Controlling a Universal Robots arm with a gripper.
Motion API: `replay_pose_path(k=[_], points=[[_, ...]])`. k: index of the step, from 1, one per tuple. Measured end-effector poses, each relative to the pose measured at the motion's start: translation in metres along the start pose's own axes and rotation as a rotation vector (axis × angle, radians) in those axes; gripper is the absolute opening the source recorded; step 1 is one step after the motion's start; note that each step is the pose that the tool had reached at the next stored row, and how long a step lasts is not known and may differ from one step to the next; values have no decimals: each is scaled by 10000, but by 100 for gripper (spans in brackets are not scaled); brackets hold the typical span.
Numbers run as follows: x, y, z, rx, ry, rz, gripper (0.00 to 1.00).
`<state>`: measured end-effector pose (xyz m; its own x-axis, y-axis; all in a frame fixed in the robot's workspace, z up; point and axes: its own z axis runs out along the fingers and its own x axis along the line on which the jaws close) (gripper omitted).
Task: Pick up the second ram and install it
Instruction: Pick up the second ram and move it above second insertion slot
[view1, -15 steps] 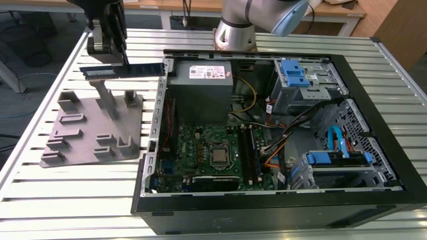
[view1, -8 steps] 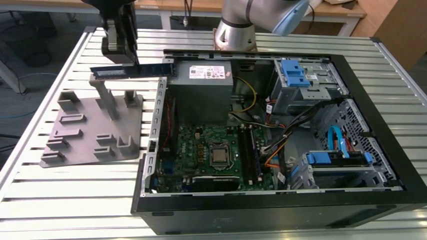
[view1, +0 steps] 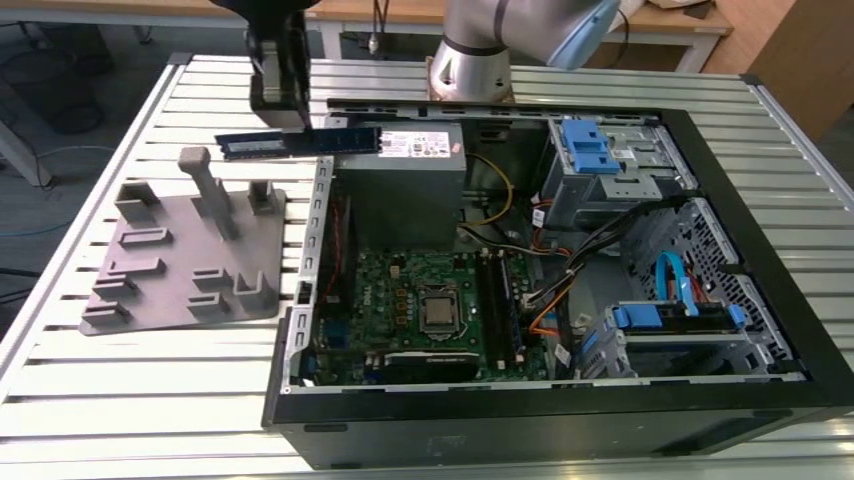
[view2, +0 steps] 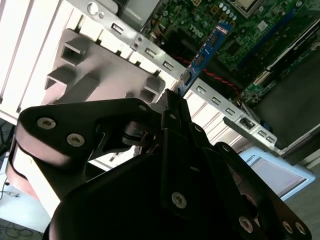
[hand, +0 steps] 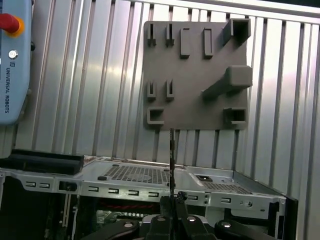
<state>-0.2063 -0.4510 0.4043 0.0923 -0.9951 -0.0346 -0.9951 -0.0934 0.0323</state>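
Pick done: pincer (view1: 295, 126) clenched on the second ram (view1: 251, 147), held aloft over the open case (view1: 320, 215) edge beside the grey fixture plate (view1: 187, 262); not yet seated in the motherboard (view1: 400, 280).

In the exterior view you lose the middle of the second ram (view1: 251, 147) behind the hand (view1: 295, 126) clamped on it, and the hand's top is cut off by the edge. In the first wrist view the ram stands edge-on, its chips hidden. In the second wrist view the hand's body covers its near end.
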Motion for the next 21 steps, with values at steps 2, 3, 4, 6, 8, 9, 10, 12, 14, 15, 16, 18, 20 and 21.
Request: replay_pose_path(k=[2, 3, 4, 6, 8, 9, 10, 12, 14, 15, 16, 18, 20, 21], points=[[8, -78, -3, -4, 0, -1, 14], [11, -116, -4, -5, 0, -2, 14], [14, -154, -4, -7, 0, -1, 14], [21, -227, -6, -10, 0, -1, 14], [27, -294, -8, -10, -1, -1, 14], [30, -327, -9, -10, -1, -1, 14], [33, -358, -10, -12, 0, 0, 14], [39, -419, -12, -13, 0, 0, 14], [45, -482, -14, -13, -1, -1, 14], [47, -513, -15, -14, 0, 0, 14], [50, -545, -16, -14, -1, 0, 14], [56, -606, -18, -16, -1, 0, 14], [62, -668, -20, -17, -1, 0, 14], [65, -702, -20, -18, -2, 0, 14]])
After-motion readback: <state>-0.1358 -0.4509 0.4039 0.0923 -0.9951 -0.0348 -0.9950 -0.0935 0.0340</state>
